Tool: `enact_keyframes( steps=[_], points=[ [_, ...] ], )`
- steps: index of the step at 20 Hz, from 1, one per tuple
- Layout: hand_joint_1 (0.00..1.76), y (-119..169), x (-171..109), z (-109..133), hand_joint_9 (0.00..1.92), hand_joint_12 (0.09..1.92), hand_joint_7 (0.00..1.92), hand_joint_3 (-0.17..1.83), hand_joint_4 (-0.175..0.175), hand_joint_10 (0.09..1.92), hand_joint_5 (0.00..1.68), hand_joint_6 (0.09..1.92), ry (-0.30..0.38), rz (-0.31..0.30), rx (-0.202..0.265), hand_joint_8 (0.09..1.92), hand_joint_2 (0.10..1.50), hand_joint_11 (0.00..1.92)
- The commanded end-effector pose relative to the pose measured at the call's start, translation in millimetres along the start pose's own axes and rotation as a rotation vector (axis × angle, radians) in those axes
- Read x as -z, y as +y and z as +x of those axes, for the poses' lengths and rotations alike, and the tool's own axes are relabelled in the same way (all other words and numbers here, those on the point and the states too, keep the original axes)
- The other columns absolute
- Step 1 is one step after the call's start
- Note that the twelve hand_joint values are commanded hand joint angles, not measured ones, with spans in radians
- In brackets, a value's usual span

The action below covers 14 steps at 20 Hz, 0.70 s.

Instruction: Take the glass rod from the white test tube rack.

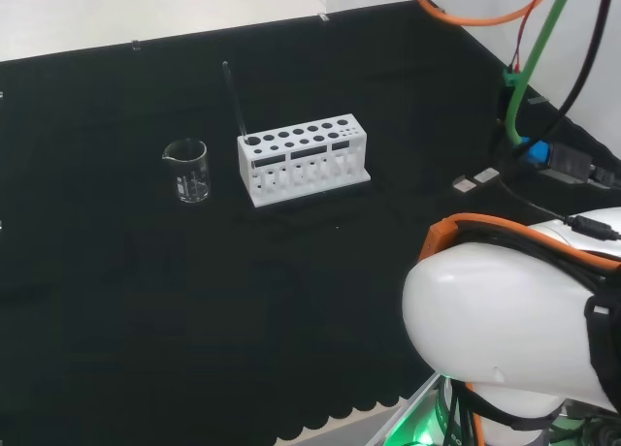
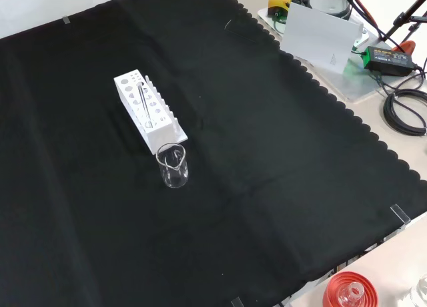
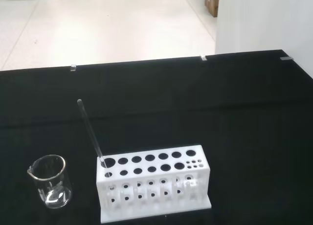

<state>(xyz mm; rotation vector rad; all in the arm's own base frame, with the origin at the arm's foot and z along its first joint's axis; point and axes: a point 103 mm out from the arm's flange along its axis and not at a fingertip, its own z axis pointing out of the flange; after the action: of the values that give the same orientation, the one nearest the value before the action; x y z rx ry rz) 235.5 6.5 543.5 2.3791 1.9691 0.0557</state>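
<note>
glass rod [image 1: 235, 100] leans in an end hole of the white test tube rack [image 1: 304, 160], beside a beaker [image 1: 187, 171]. hand's state: cannot tell. an angled pull could tip the rack.

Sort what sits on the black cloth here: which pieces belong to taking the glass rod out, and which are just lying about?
Part of the job:
glass rod, leaning in an end hole
white test tube rack

Just lying about:
clear beaker beside the rack, apparently empty
red ribbed stand off the cloth's edge

Lab bench, black cloth [image 2: 267, 153], test tube rack [image 1: 303, 160], beaker [image 1: 187, 171]
</note>
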Motion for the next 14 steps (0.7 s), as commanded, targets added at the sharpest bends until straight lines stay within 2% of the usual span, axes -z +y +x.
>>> enact_keyframes(
  steps=[1,3,8,14],
  points=[
    [0.51,-3.7,2.3,-3.0,0.0,0.89,0.01,-0.11,0.008,0.49,0.01,0.09,0.011,0.001,-0.008,0.13,1.05,0.0],
    [0.51,-5.0,2.9,-4.5,0.0,0.89,0.01,-0.11,0.007,0.5,0.01,0.09,0.01,-0.001,-0.007,0.13,1.05,0.0],
    [0.51,-6.1,4.2,-4.9,0.0,1.23,0.0,-0.12,0.008,0.73,0.01,0.09,0.017,-0.008,-0.005,0.2,1.05,0.0],
    [0.51,-4.2,5.8,2.0,0.0,1.34,0.0,-0.15,0.006,0.84,0.04,0.09,0.039,-0.01,0.005,0.34,1.06,0.0]
  ],
)
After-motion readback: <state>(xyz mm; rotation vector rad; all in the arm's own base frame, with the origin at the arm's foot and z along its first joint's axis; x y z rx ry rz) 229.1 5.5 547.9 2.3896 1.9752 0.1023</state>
